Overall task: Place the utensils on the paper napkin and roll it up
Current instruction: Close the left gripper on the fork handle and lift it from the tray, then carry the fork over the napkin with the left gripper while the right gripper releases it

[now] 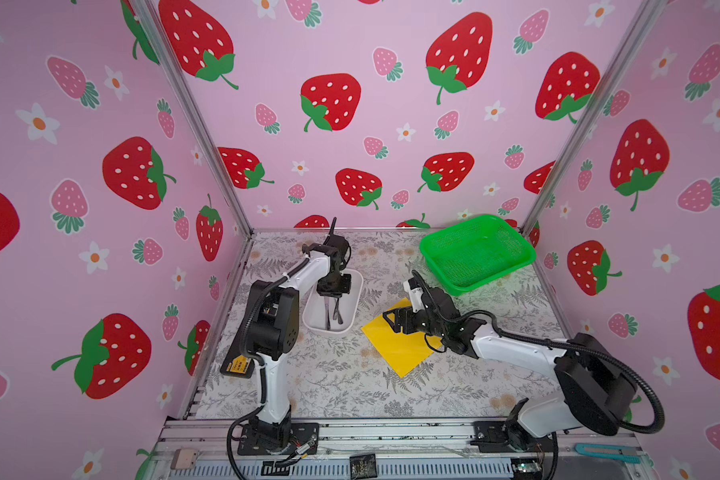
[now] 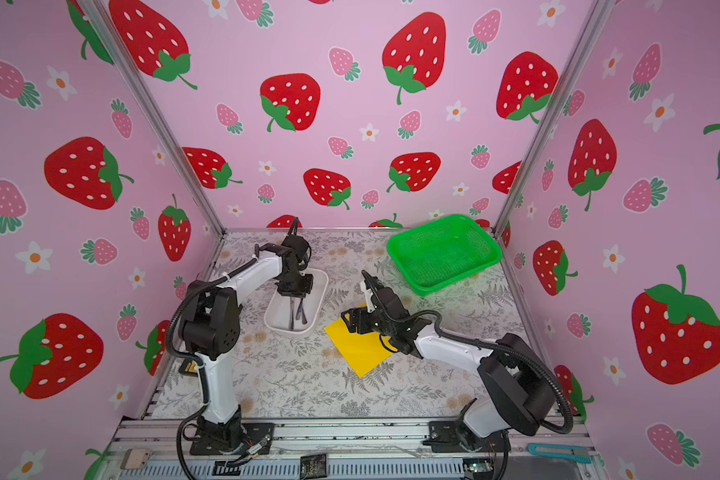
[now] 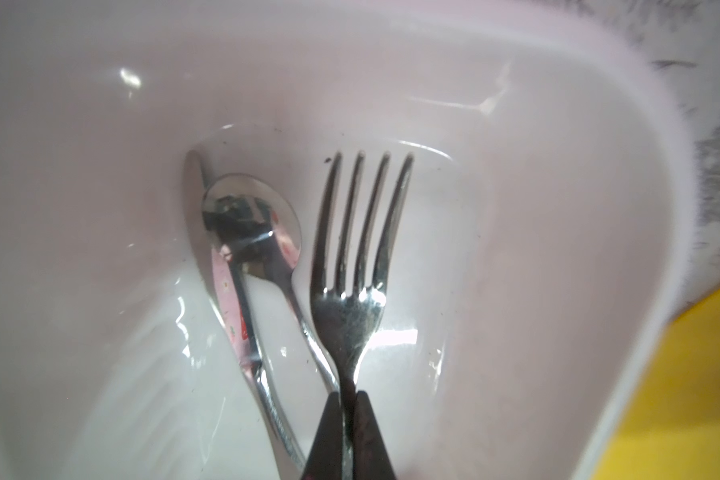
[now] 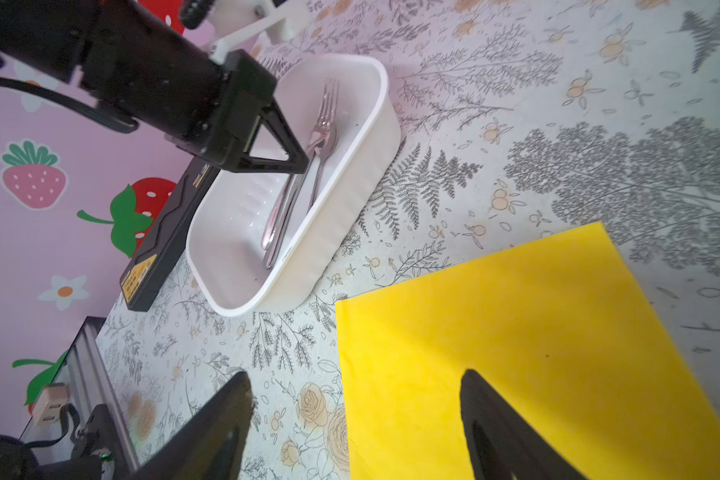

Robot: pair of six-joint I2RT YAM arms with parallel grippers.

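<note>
Utensils (image 4: 304, 166): I see all three lying lengthwise in the white tray (image 4: 350, 195), which sits near the left edge of the surface (image 1: 350, 386), towards the back. In the left wrist view the fork (image 3: 358, 249) lies tines-up on the tray floor. The spoon (image 3: 254, 224) is just beside it, with its handle running under the fork's neck. The third piece (image 3: 202, 216) lies along the tray wall, partly under the spoon bowl.

Left pincer (image 3: 348, 401): reaches down into the tray, fingers closed tight on the fork's neck. The spoon handle passes just beside one finger; I cannot tell whether it is caught too.

Napkin (image 1: 395, 345): flat and unrolled near the middle of the surface, one corner pointing at the front edge, just beside the tray but apart from it. Nothing lies on it.

Right pincer (image 4: 356, 376): spread wide and empty, well above the napkin's tray-side edge, one finger above the yellow sheet and one above bare surface. It does not touch.

Green basket (image 1: 474, 253): back right corner.
</note>
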